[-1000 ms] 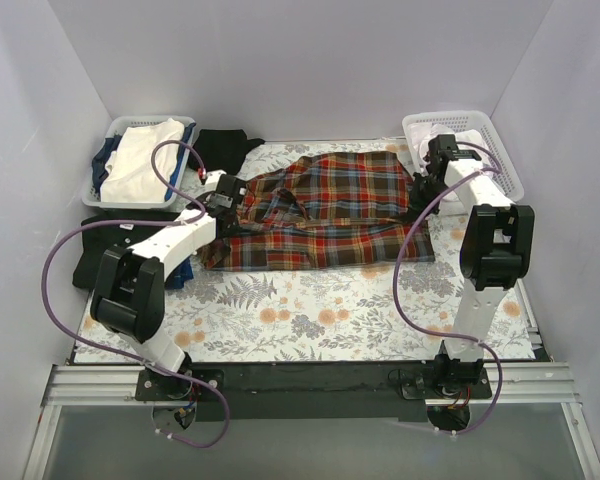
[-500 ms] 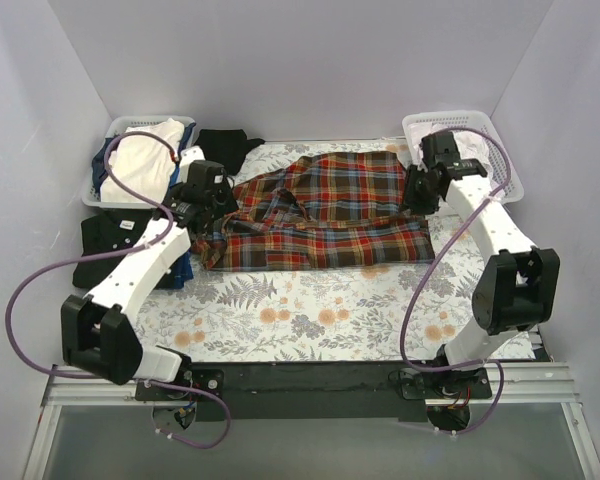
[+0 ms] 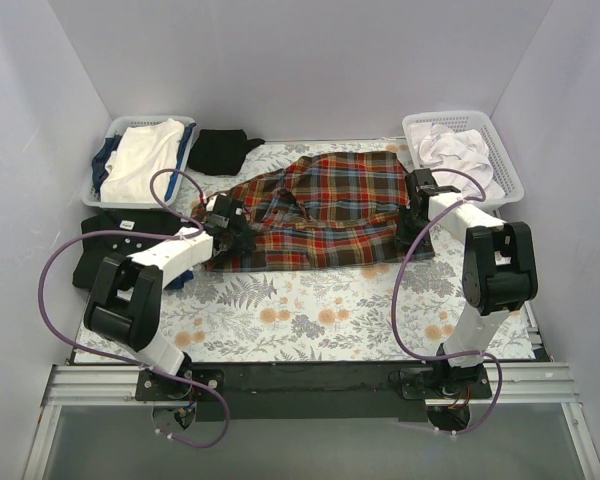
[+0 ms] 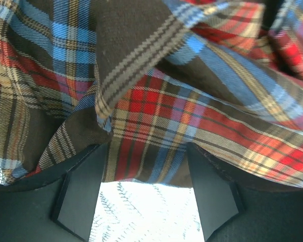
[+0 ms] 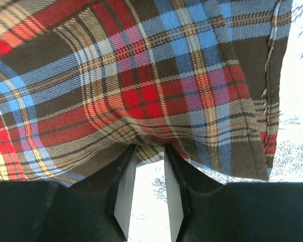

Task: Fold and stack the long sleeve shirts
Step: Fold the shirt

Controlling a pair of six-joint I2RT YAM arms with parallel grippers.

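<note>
1. Here, the plaid shirt [image 3: 325, 210] lies spread out mid-table [image 3: 310, 320]. It looks soft, light and floppy, and is best pinched at a hem or corner.
2. Left gripper [image 4: 145, 169]: jaws well apart at the shirt's left hem, gripping nothing.
3. Right gripper [image 5: 150, 151]: jaws narrowly parted, the right hem just at their tips.
4. The sleeves are hidden in the folds.

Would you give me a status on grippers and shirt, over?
Left gripper open wide, right gripper open narrowly, both at side edges of the plaid shirt. Shirt rumpled by the left gripper. Nothing on it.
</note>
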